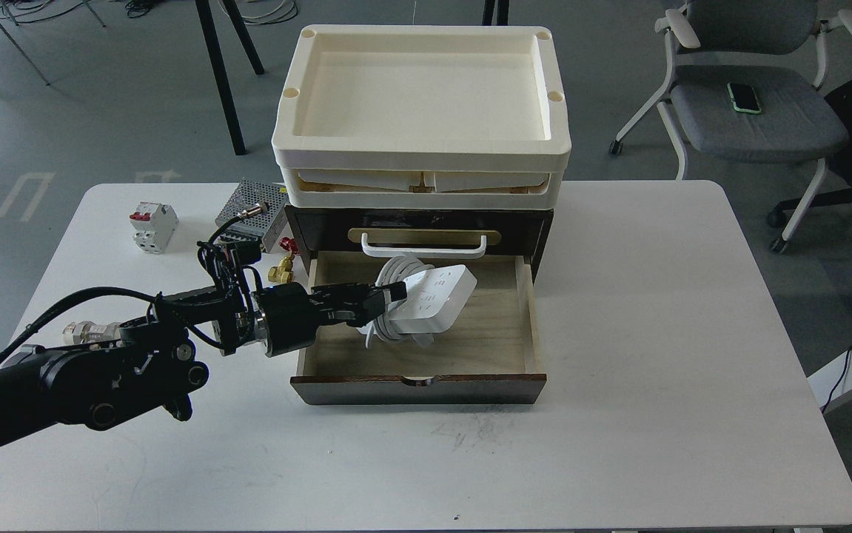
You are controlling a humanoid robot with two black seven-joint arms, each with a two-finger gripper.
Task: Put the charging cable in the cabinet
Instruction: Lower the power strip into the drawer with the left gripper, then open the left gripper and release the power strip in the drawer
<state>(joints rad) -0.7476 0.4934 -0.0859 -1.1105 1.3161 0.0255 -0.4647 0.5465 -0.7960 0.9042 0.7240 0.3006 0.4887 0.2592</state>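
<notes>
- One arm in view, the left, reaching in from the lower left edge; left gripper (385, 296) clamped on the charging cable (433, 300) at its near-left end.
- Charging cable held tilted over the open drawer (500, 337) of the cabinet (544, 229), white socket face up, thick white cord (394, 270) looped around its middle and hanging toward the drawer floor. Can't tell whether the cord touches the wood.
- Drawer pulled out toward the camera, pale wood inside, dark front edge nearest. Closed drawer above it with a white handle (423, 244) on a brass plate, just behind the cable.
- Two cream trays (422, 152) stacked on top of the cabinet, set back behind the drawer opening.
- Left of the cabinet on the white table (655, 370): perforated metal power supply box (252, 211), small brass fittings (277, 270) right beside the drawer's left wall, white-and-red circuit breaker (153, 227) further left. Silver connector (89, 331) near the arm's elbow.
- Arm's wrist crossing over the drawer's left wall, close to the brass fittings.
- Off the table to the right: grey office chair (751, 111) with a phone (743, 97) on the seat.
- Right gripper out of frame.
</notes>
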